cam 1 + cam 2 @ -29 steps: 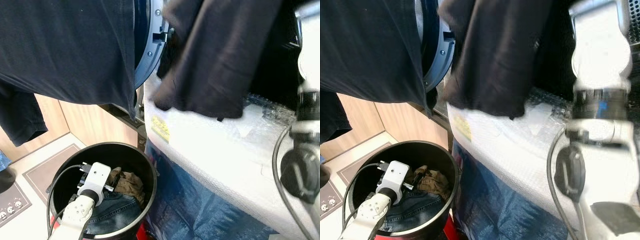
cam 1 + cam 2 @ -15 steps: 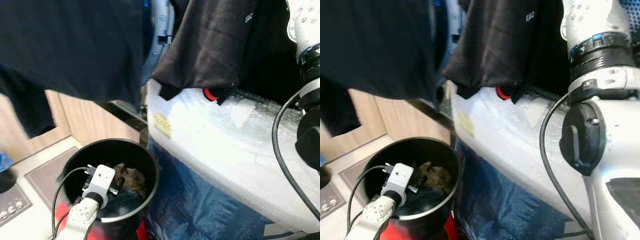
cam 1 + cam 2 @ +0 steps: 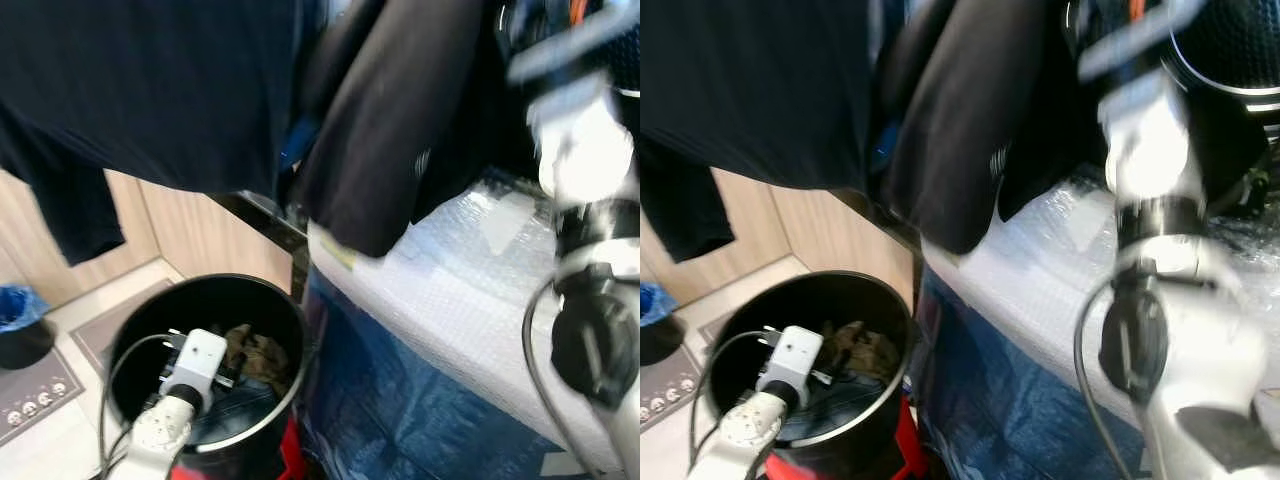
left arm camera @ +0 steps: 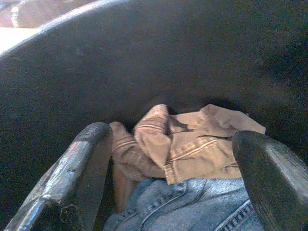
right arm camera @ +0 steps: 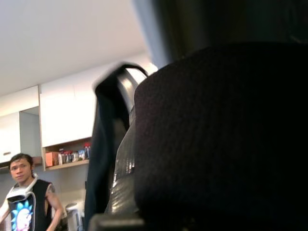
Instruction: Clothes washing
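Observation:
My left gripper [image 4: 171, 137] hangs open inside a black bucket [image 3: 292, 322], its fingers either side of a crumpled tan garment [image 4: 192, 142] that lies on blue jeans [image 4: 192, 207]. In the eye views the left wrist camera [image 3: 195, 362] sits just over the bucket's rim. My right arm [image 3: 1145, 200] is raised and blurred. A black garment [image 3: 400, 130] hangs from it over the front edge of the wrapped washing machine [image 3: 460, 300]. In the right wrist view black cloth [image 5: 221, 139] drapes over the right gripper, with one finger [image 5: 121, 159] showing beside it.
A second dark garment [image 3: 150, 90] hangs across the upper left. Blue sheeting [image 3: 400, 420] covers the machine's front. Wooden cabinet panels [image 3: 195, 235] stand behind the bucket, and a small blue bin [image 3: 15, 310] sits on the floor at the left. A person [image 5: 24, 192] stands far off.
The view has shifted. The black garment has swung left and now hangs lower over the machine's front edge, and the right arm has moved with it. The left gripper stays in the bucket.

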{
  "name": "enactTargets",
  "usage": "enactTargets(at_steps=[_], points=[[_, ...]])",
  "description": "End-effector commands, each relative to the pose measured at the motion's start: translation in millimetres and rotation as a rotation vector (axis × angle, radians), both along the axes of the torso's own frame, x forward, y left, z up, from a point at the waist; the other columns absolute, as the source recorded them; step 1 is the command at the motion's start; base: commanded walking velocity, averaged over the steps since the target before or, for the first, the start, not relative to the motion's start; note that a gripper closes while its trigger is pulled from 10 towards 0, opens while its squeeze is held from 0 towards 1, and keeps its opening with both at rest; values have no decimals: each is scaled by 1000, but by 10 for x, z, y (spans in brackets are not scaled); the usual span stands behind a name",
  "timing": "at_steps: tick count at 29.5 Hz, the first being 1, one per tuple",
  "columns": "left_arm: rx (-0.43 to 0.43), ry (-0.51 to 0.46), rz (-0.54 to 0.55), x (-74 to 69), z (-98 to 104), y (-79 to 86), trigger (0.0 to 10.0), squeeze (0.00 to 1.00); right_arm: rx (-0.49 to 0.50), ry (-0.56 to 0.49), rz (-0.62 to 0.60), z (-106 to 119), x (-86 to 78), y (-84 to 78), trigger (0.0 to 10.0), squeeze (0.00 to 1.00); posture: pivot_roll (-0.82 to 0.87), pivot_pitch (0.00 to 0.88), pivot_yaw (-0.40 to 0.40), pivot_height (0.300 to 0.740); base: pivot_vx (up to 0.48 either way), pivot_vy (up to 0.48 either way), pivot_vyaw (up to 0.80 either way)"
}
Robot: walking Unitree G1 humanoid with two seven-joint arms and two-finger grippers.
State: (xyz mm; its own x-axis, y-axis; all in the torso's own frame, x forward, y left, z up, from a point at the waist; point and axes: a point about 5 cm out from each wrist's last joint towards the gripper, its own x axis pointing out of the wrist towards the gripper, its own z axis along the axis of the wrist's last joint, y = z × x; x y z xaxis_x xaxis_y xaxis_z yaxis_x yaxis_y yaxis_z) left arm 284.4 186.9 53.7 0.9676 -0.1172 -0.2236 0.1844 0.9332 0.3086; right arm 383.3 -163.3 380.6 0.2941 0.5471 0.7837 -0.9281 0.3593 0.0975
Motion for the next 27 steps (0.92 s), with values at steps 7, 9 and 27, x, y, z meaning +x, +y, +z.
enactTargets(at_steps=[7,9,27], points=[[22,25,8,-47,-25,67,10000,0,17,-69,-126,367,-38,-47,0,0,180,51,-76,740,0,0,0],[20,26,10,-50,-28,66,10000,0,72,-61,-152,446,-47,-143,0,0,178,48,-77,740,0,0,0],[17,32,-3,-38,-29,28,10000,0,339,317,-585,846,19,-553,0,0,177,33,-76,740,0,0,0]])
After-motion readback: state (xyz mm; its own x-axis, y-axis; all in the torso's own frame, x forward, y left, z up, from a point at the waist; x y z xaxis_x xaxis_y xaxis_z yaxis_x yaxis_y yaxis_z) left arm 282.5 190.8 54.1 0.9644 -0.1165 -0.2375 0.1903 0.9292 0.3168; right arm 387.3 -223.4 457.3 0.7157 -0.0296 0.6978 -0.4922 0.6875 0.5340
